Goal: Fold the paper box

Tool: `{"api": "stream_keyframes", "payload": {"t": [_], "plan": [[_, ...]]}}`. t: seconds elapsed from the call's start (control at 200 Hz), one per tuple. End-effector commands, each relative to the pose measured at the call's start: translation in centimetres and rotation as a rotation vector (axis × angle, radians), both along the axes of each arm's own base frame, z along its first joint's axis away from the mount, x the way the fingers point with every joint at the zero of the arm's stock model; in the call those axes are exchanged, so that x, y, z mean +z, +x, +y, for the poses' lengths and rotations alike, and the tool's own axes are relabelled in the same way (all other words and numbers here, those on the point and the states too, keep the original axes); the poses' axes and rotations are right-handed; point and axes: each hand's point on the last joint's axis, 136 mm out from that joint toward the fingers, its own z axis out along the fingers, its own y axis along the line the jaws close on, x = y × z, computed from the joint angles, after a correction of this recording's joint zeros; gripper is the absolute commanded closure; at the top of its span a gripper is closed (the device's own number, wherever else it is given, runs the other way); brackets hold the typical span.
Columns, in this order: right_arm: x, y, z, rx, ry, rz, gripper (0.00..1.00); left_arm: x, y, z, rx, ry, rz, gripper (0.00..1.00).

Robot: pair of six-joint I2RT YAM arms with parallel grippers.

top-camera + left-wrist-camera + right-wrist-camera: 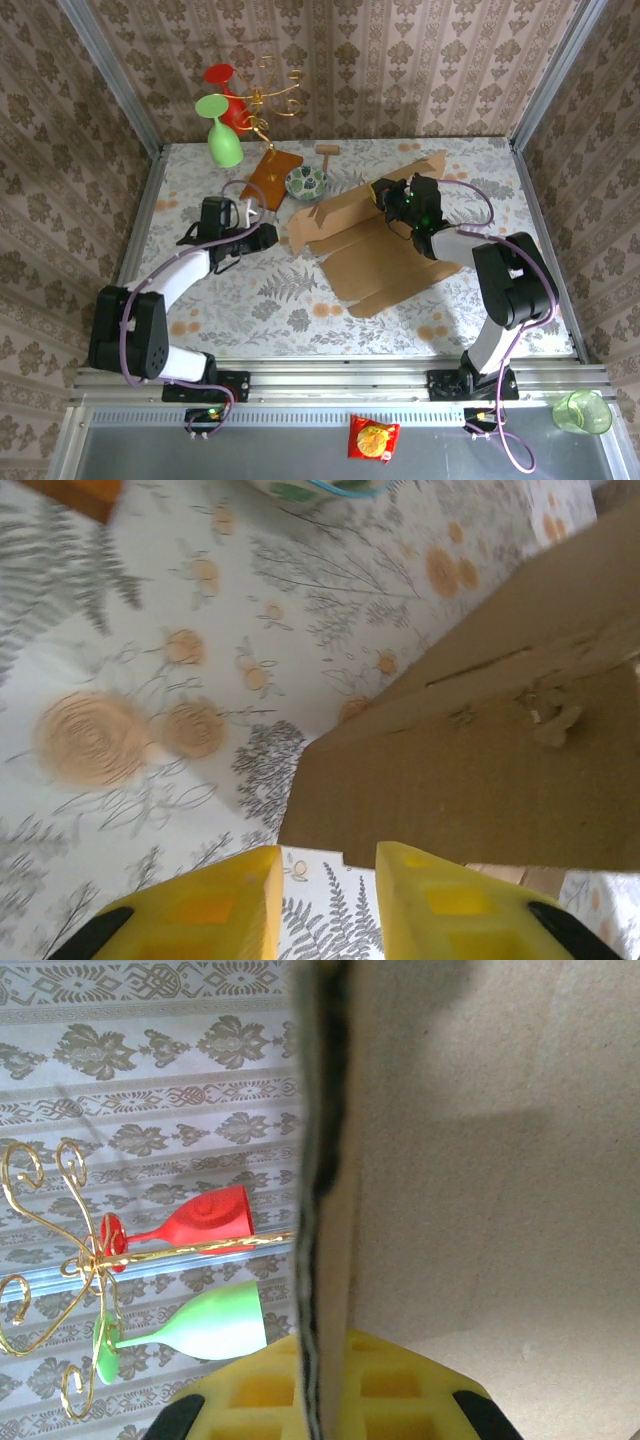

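Right gripper (398, 200) clamped on a raised flap of the paper box (380, 262), left gripper (330, 858) with jaws apart and empty, box corner just ahead of its fingertips (425, 885).

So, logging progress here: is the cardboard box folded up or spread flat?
Mostly spread: the cardboard box lies unfolded on the table, with one far flap raised, pinched in the right gripper.

arms (180, 272): white links, black joints | cables (124, 340): purple | left gripper fingers (200, 910): yellow, square recesses
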Motion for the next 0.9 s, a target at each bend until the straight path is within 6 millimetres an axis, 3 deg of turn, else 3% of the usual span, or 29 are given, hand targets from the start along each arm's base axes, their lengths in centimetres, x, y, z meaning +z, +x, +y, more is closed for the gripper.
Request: {"api": "stream_keyframes", "payload": {"t": [0.0, 0.09, 0.235, 0.42, 0.665, 0.7, 0.895], "plan": [[-1.7, 0.1, 0.3, 0.03, -0.03, 0.056, 1.0, -0.4, 0.0, -2.1, -0.19, 0.087, -0.111, 0.67], [-1.8, 0.1, 0.3, 0.03, -0.031, 0.062, 1.0, -1.5, 0.5, -3.0, -0.215, 0.105, -0.109, 0.66], [-2.0, 0.0, 0.3, 0.03, -0.034, 0.067, 1.0, -1.3, 1.2, -4.3, -0.226, 0.098, -0.166, 0.63], [-2.1, -0.3, 0.2, 0.049, -0.044, 0.065, 1.0, -1.1, 0.2, -6.6, -0.298, 0.102, -0.216, 0.61], [-3.5, -1.0, -0.3, 0.064, -0.054, 0.082, 1.0, -1.0, 0.1, -7.7, -0.32, 0.084, -0.249, 0.61], [-3.6, -1.0, -0.3, 0.065, -0.056, 0.084, 1.0, -1.0, -0.7, -8.8, -0.357, 0.083, -0.255, 0.61], [-3.6, -0.8, -0.4, 0.068, -0.054, 0.083, 1.0, -1.0, -1.5, -10.2, -0.392, 0.072, -0.274, 0.61]]}}
